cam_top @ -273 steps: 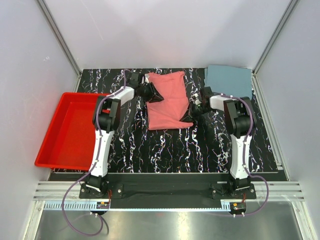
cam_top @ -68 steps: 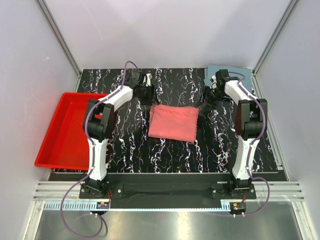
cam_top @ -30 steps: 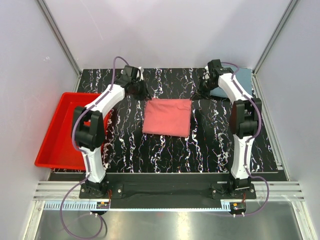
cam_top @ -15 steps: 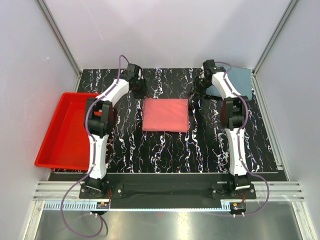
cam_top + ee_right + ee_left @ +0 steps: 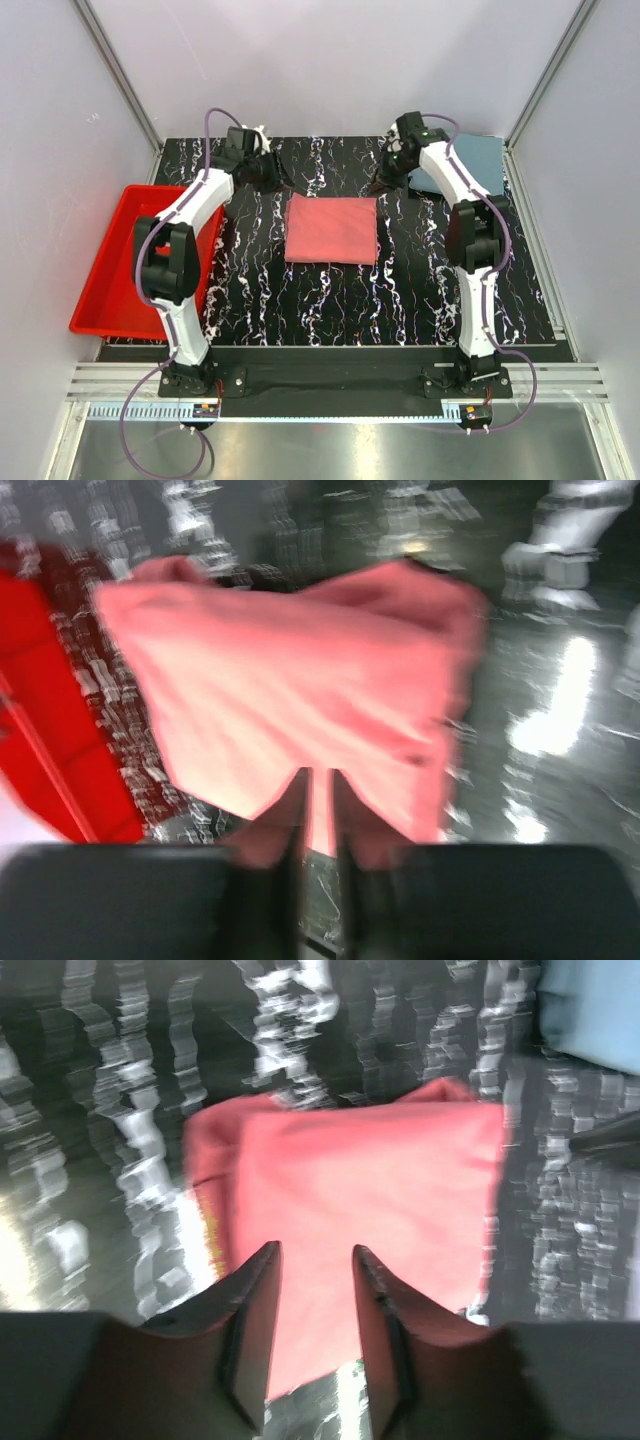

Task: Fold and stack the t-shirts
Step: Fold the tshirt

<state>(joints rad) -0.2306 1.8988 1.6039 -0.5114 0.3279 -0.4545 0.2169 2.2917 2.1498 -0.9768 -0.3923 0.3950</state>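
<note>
The salmon-pink t-shirt [image 5: 331, 229] lies folded into a flat rectangle in the middle of the table. The grey-blue t-shirt [image 5: 472, 163] lies folded at the far right corner. My left gripper [image 5: 272, 172] hovers just beyond the pink shirt's far left corner, jaws open and empty; the left wrist view shows the pink shirt [image 5: 372, 1192] past its fingers [image 5: 252, 1305]. My right gripper [image 5: 384, 182] hangs off the far right corner, jaws apart by a narrow slit with nothing in it. The right wrist view is blurred, with the pink shirt [image 5: 300, 685] ahead of the fingertips.
A red plastic tray [image 5: 112, 262] sits at the table's left edge, also in the right wrist view as the red tray [image 5: 38, 730]. Grey walls close in the back and sides. The table [image 5: 330, 300] has a black marbled top.
Both grippers opened a little and drew back from the pink shirt's far corners. The shirt was squared up and then stayed flat where it lies.
</note>
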